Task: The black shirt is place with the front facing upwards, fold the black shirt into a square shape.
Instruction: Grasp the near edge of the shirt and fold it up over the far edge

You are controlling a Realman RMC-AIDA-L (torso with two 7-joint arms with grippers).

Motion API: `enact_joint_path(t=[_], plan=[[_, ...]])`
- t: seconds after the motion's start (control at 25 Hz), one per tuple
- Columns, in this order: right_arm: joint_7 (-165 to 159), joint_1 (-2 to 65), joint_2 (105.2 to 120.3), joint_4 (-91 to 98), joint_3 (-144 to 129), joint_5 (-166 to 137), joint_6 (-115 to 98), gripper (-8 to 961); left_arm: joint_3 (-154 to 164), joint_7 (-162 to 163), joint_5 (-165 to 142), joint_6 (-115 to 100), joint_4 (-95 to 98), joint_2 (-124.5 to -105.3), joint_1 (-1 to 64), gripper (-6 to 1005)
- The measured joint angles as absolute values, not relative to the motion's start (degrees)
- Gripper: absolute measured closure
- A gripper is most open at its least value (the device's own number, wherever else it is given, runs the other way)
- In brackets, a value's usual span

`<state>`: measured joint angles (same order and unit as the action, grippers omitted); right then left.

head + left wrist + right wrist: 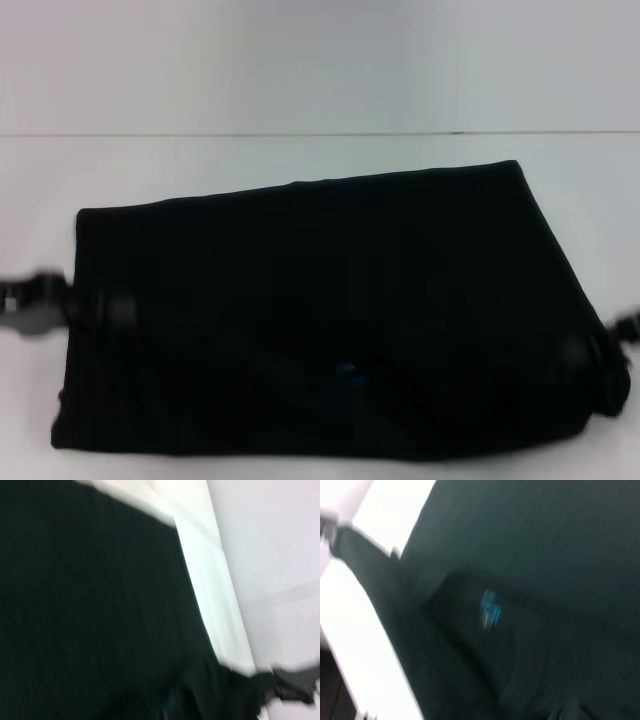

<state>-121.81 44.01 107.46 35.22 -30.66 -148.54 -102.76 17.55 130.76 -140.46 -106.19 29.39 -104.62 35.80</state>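
Observation:
The black shirt (320, 300) lies on the white table (300, 155) as a wide, roughly rectangular shape, its small blue neck label (347, 372) showing near the front middle. My left gripper (95, 308) reaches in over the shirt's left edge. At the shirt's right front corner is my right gripper (600, 355), dark against the cloth. The left wrist view is mostly filled by the shirt (90, 610), with the right gripper (295, 682) farther off. The right wrist view shows the shirt (545, 555), the label (490, 609) and the left arm (355, 545) at the cloth's edge.
Bare white table (580, 190) surrounds the shirt at the back and both sides. A pale wall (320, 60) rises behind the table's far edge. The shirt's front edge lies close to the near table edge.

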Motion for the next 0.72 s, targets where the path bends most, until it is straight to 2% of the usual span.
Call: enact_joint_path(t=[0.2, 0.32, 0.4, 0.56, 0.72], plan=[[-126.70, 44.28, 105.32, 31.21, -25.30, -141.31, -91.83, 906, 9.30, 132.53, -139.88, -94.17, 29.27, -104.78, 36.44, 950], [-127.14, 44.20, 104.90, 28.86, -24.85, -136.65, -85.30, 906, 7.80, 132.51, -138.15, -87.46, 28.30, -105.50, 36.46, 950], [-126.93, 44.39, 105.36, 27.84, -25.02, -134.51, -81.18, 905, 7.87, 131.63, -136.24, -83.77, 27.25, -106.11, 36.52, 950], [-126.35, 45.34, 107.18, 27.10, -25.12, -132.03, -73.59, 905, 8.08, 129.93, -133.47, -77.58, 26.65, -107.59, 36.91, 950], [-126.05, 46.61, 108.34, 26.81, -25.36, -131.07, -69.29, 905, 8.24, 129.10, -131.98, -74.17, 26.54, -108.14, 37.60, 950]])
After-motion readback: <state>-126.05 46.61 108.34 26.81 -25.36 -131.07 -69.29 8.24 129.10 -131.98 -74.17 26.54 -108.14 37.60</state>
